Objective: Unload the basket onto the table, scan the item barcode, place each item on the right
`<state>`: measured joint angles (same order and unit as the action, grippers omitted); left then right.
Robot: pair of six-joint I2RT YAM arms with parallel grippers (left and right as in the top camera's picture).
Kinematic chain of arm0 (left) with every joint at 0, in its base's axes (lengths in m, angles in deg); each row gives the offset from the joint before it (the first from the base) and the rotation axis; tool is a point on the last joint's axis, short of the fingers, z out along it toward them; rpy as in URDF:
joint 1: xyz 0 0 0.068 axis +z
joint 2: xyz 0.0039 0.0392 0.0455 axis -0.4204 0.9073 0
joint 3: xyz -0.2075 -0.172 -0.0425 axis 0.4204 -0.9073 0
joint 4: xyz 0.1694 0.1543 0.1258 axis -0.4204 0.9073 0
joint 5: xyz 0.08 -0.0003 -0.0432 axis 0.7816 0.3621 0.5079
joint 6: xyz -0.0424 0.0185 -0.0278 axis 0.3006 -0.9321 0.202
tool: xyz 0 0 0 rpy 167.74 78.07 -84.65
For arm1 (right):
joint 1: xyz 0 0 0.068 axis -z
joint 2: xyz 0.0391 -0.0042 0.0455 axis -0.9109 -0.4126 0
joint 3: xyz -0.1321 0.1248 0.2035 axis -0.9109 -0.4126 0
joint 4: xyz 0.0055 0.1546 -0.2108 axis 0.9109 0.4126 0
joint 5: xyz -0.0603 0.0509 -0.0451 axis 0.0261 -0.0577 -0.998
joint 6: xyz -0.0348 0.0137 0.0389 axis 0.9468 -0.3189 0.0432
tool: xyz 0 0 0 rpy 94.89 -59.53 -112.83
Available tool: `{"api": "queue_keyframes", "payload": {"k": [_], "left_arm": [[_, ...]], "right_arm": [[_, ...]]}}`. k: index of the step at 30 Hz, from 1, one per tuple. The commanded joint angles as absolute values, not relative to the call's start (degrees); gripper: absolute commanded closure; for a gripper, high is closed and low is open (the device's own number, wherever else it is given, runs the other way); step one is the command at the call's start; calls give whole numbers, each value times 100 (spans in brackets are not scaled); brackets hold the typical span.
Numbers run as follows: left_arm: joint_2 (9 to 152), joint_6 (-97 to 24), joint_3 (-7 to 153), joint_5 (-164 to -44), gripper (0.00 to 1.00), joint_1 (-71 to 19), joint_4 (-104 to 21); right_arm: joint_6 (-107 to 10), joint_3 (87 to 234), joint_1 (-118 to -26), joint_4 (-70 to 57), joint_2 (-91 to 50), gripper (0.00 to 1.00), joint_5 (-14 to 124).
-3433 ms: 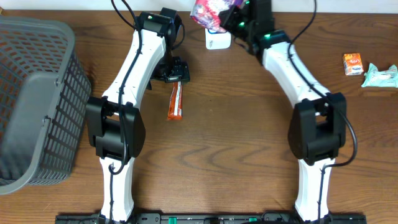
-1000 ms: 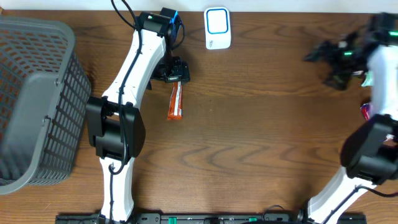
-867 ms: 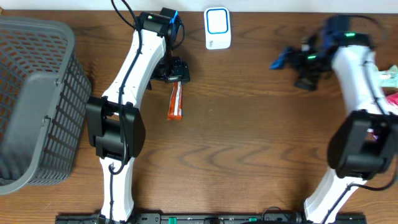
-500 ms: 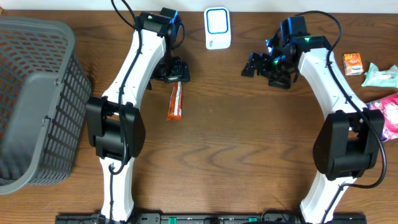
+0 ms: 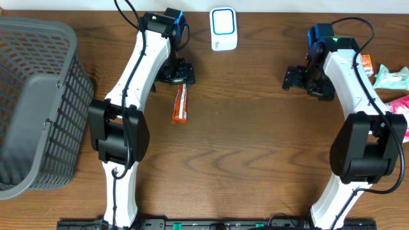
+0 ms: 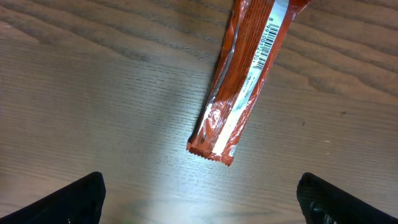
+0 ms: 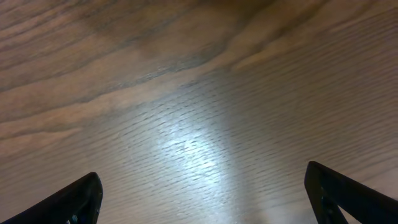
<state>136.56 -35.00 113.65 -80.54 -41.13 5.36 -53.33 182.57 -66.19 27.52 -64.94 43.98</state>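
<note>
While the grey basket (image 5: 38,96) sits at far left on the table (image 5: 243,160), my left gripper (image 5: 176,75) hangs over the top end of the orange snack bar (image 5: 181,104), fingers wide apart, gripping nothing. Bar lies flat on the wood, barcode (image 6: 267,38) face up, clear of both fingertips. White scanner (image 5: 223,29) at the back edge, between the arms. My right gripper (image 5: 291,79) is spread wide too, over bare wood, empty. Orange carton (image 5: 365,62), teal packet (image 5: 391,75), pink packet (image 5: 399,105) at far right.
</note>
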Motion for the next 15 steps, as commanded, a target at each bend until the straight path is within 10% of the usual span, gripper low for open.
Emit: {"api": "queue_keyframes", "payload": {"k": [1, 15], "left_arm": [[13731, -3448, 11333, -7982, 2, -4089, 565], [13731, -3037, 11333, -8285, 2, -4107, 309]], "right_arm": [[-5270, 18246, -6634, 2754, -6459, 1, 4238], [-5270, 18246, -6643, 2754, -6459, 1, 4238]]}}
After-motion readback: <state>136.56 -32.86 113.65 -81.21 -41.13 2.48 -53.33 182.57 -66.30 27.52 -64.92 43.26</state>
